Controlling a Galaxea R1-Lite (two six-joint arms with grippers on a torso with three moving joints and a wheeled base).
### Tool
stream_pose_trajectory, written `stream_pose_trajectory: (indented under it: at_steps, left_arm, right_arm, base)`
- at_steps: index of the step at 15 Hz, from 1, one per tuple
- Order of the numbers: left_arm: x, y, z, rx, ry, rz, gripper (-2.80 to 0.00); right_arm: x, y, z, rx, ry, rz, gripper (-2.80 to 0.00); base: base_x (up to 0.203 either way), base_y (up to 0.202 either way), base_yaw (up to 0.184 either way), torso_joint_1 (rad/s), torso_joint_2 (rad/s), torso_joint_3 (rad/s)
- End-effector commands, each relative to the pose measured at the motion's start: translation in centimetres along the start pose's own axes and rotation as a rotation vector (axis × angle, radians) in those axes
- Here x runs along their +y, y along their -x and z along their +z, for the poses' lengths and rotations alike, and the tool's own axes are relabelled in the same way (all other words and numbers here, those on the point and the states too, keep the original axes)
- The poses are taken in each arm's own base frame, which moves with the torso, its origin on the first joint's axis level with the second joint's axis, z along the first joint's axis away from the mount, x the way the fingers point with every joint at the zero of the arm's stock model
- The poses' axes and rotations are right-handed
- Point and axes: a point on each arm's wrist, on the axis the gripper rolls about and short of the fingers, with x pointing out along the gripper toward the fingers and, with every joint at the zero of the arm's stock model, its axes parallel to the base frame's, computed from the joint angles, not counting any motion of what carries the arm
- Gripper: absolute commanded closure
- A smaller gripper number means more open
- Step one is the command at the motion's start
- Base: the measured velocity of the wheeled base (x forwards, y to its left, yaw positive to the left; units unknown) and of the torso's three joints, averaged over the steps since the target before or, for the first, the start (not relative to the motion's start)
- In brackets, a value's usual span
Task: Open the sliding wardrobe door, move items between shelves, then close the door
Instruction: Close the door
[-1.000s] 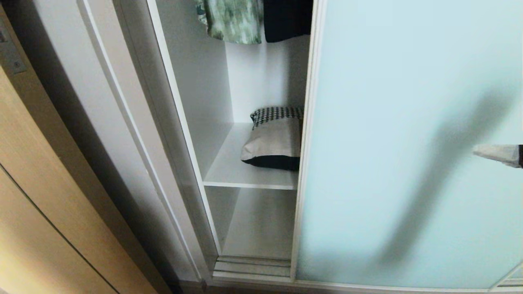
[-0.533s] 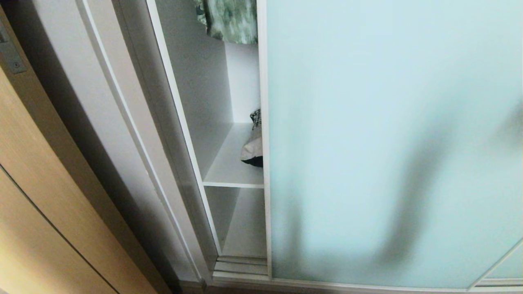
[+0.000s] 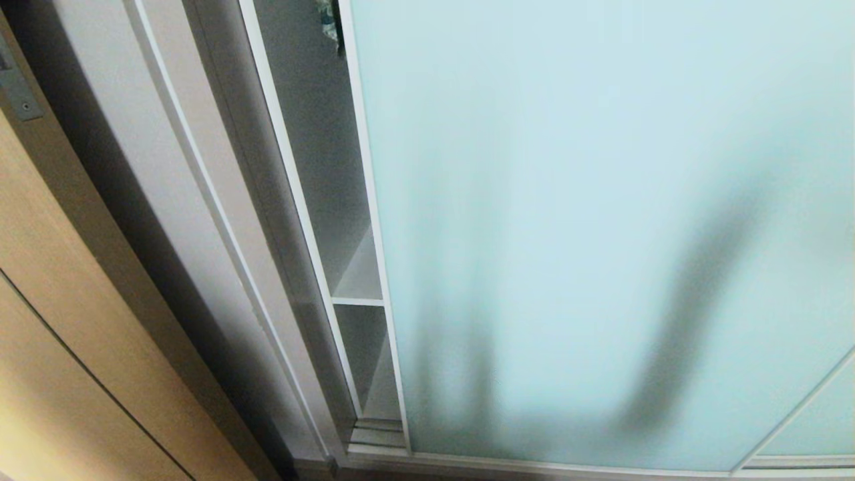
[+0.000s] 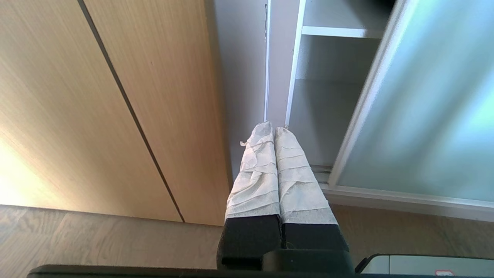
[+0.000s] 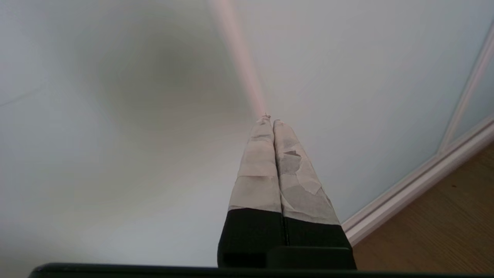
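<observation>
One narrow gap remains at nine o'clock of the sliding wardrobe door, where slivers of the shelves show; the cushion is hidden. The right gripper, fingers pressed together, points at the frosted glass. The left gripper, also pressed together, hangs idle by the wardrobe frame. A steady, level push toward nine o'clock along the track should close it without slamming

One sliding wardrobe door of frosted aqua glass. One white shelf edge shows in the gap. One tan wooden door. Two grippers, left gripper and right gripper, one per wrist view.
</observation>
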Motion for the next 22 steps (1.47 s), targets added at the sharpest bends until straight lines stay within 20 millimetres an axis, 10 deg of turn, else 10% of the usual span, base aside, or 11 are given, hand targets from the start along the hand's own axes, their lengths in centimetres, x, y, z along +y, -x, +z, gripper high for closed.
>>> stream_pose_trajectory:
  at_steps: [1, 11, 22]
  left_arm:
    - [0.0, 0.0, 0.0, 0.002, -0.001, 0.001, 0.0]
    - [0.0, 0.0, 0.0, 0.002, -0.001, 0.001, 0.0]
    - [0.0, 0.0, 0.0, 0.002, 0.0, 0.001, 0.0]
  right_arm:
    - [-2.5, -4.3, -1.0, 0.074, -0.038, -0.016, 0.0]
    - [0.0, -12.5, -1.8, 0.21, -0.098, 0.236, 0.0]
    - [1.7, -14.1, -2.8, 0.261, -0.153, 0.321, 0.0]
  base:
    - [0.0, 0.0, 0.0, 0.0, 0.0, 0.0]
    - [0.0, 0.0, 0.0, 0.0, 0.0, 0.0]
    - [0.0, 0.0, 0.0, 0.0, 0.0, 0.0]
